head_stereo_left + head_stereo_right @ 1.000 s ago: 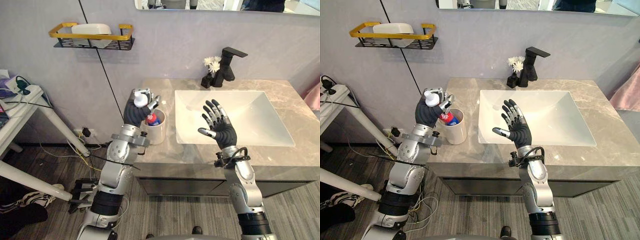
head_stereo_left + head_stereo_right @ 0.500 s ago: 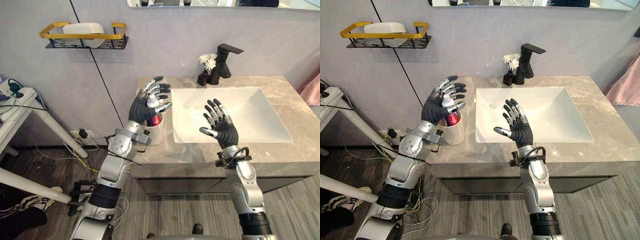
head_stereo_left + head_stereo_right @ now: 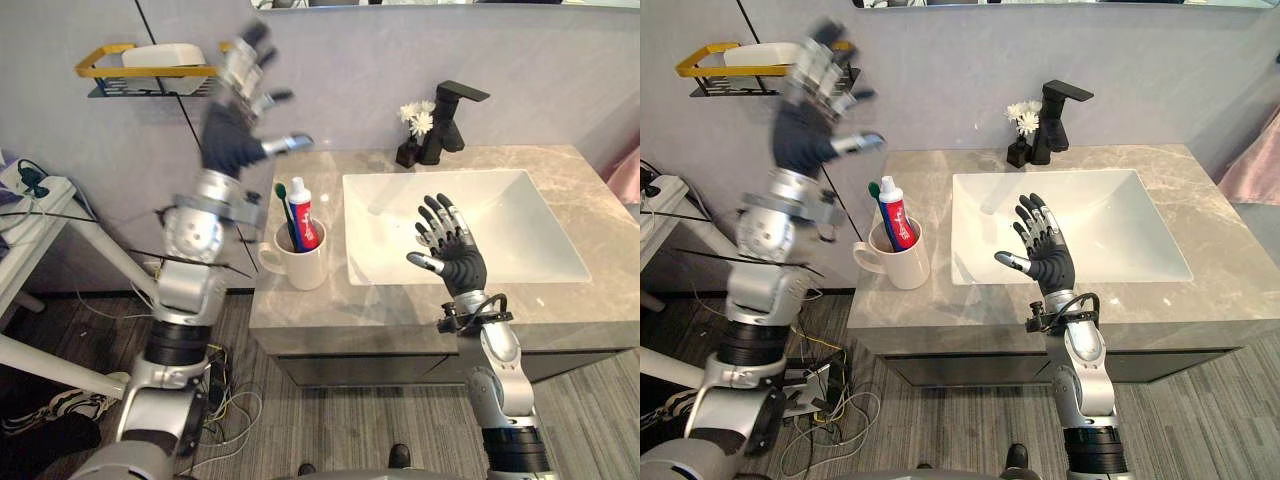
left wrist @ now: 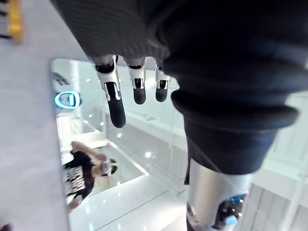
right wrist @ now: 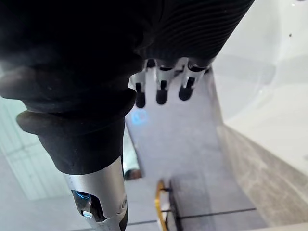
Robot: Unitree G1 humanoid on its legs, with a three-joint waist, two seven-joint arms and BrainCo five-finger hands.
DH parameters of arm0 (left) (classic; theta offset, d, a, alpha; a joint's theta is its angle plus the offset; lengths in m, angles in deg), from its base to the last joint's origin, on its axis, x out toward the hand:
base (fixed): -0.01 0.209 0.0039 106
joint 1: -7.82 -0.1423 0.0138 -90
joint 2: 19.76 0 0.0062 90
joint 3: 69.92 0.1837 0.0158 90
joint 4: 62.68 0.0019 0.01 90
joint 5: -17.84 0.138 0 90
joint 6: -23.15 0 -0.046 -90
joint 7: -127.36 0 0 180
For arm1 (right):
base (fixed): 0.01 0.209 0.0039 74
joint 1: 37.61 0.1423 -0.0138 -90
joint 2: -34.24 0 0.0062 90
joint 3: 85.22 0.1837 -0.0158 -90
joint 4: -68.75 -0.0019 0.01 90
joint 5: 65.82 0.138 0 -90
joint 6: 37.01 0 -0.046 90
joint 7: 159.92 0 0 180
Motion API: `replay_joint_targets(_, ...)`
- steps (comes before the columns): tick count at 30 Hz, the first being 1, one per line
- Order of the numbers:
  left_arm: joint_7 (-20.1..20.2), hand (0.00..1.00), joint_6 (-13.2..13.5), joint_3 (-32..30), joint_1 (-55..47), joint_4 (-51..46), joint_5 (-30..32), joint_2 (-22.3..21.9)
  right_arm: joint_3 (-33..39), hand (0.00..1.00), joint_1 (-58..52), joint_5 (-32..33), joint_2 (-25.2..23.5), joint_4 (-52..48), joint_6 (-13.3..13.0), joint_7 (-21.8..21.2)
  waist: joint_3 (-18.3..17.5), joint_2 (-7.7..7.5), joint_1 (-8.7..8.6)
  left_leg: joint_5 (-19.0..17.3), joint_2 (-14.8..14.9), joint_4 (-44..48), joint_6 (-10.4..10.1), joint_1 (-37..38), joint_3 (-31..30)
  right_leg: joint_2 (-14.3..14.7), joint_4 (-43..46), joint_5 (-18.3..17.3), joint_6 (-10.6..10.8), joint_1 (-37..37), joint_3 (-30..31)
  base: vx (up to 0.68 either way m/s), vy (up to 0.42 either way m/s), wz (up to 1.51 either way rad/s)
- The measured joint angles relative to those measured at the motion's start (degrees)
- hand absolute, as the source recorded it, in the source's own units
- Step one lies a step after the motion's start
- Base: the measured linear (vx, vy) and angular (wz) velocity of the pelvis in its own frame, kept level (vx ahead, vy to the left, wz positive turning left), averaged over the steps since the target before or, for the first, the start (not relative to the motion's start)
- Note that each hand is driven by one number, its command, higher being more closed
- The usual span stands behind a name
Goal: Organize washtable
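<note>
A white mug stands on the marble countertop, just left of the sink. A white toothpaste tube with a red and blue label stands upright in it, beside a toothbrush with a green head. My left hand is raised well above the mug, close to the wall shelf, with its fingers spread and nothing in it. My right hand hovers over the sink's front edge, fingers straight and empty.
The white rectangular sink takes the middle of the counter. A black faucet and a small dark vase of white flowers stand behind it. A gold-railed wall shelf holds a white object. A white side table stands at the left.
My left hand was shut on the toothpaste tube over the mug; it let the tube go into the mug, opened, and swung up toward the shelf. The right hand stayed put.
</note>
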Motion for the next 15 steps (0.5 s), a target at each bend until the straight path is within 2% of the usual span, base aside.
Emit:
replay_joint_targets(1,0.0,1.0,1.1,-0.7,0.2,-1.6,-1.0,0.8,0.1,0.0,-0.4,0.0,0.0,0.0,0.0,0.0,0.0,0.01,-0.02,0.0,0.0,0.0,0.0,0.0,-0.5,0.0,0.0,0.0,0.0,0.3,-0.6,-0.01,-0.01,0.16)
replay_joint_targets(4,0.2,1.0,2.0,-2.6,-2.1,-5.5,-3.1,1.7,0.0,0.0,-1.3,0.0,-0.1,0.0,0.0,-0.3,0.0,0.05,0.36,0.0,0.0,0.1,0.0,0.1,-1.1,-0.1,0.0,-0.1,0.0,0.6,-1.0,-0.01,-0.013,0.11)
replay_joint_targets(7,3.1,1.0,2.4,-5.8,-16.5,-14.1,-6.6,1.3,0.9,0.0,-3.1,0.0,-0.1,0.0,0.0,-1.2,0.0,0.3,0.82,0.0,0.0,0.1,0.0,0.1,-1.2,0.0,0.0,-0.2,0.1,0.7,-1.1,0.0,0.0,0.0)
replay_joint_targets(9,5.2,1.0,1.7,-6.3,-23.8,-16.9,-7.0,-1.0,2.3,0.0,-4.4,-0.1,-0.3,-0.3,0.0,-1.2,0.0,0.3,1.45,0.0,-0.1,0.1,0.0,0.1,-1.3,0.0,0.0,-0.2,0.1,0.8,-1.2,-0.01,-0.007,0.05)
replay_joint_targets(10,6.6,1.0,1.2,-6.3,-31.1,-19.1,-7.0,-4.4,3.8,0.0,-5.6,-0.1,-0.7,-0.4,0.0,-1.2,0.0,0.3,1.45,0.0,-0.1,0.1,0.0,0.2,-1.8,-0.1,0.0,-0.3,0.0,1.1,-1.7,-0.02,-0.012,0.14)
replay_joint_targets(12,7.9,1.0,0.3,-6.0,-38.5,-20.5,-7.0,-8.4,4.6,0.0,-6.9,-0.1,-1.7,-0.5,0.0,-1.2,0.0,0.27,1.52,0.0,-0.1,0.1,0.0,0.6,-2.4,-0.2,0.0,-0.6,0.1,1.8,-2.3,-0.03,-0.018,0.17)
replay_joint_targets(15,9.1,1.0,-0.7,-3.6,-45.5,-21.4,-7.0,-12.5,4.6,0.0,-8.1,-0.1,-2.7,-1.3,0.0,-1.1,0.0,0.26,1.75,0.0,0.0,0.1,0.0,0.9,-2.7,-0.2,0.0,-0.8,0.2,2.3,-2.6,-0.05,-0.021,0.07)
